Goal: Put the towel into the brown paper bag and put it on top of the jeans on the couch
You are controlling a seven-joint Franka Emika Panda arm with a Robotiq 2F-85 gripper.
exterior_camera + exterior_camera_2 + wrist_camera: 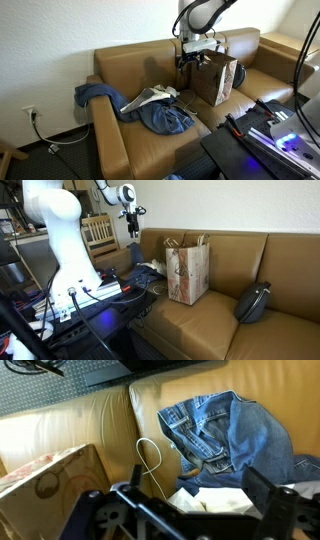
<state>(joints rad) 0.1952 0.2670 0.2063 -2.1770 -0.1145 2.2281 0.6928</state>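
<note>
Denim jeans [225, 435] dominate wrist view; dark pouch [253, 302], perhaps, exterior view only.

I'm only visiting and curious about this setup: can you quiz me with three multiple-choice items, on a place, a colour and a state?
1. Where on the couch does the paper bag stand? A seat cushion; B armrest; C backrest top.
2. What colour are the jeans? A black; B blue; C white.
3. How is the paper bag? A upright; B tipped over; C folded flat.
Answers: 1 A, it rests on the seat in both exterior views; 2 B, blue denim shows in the wrist view; 3 A, its handles point up.
</note>
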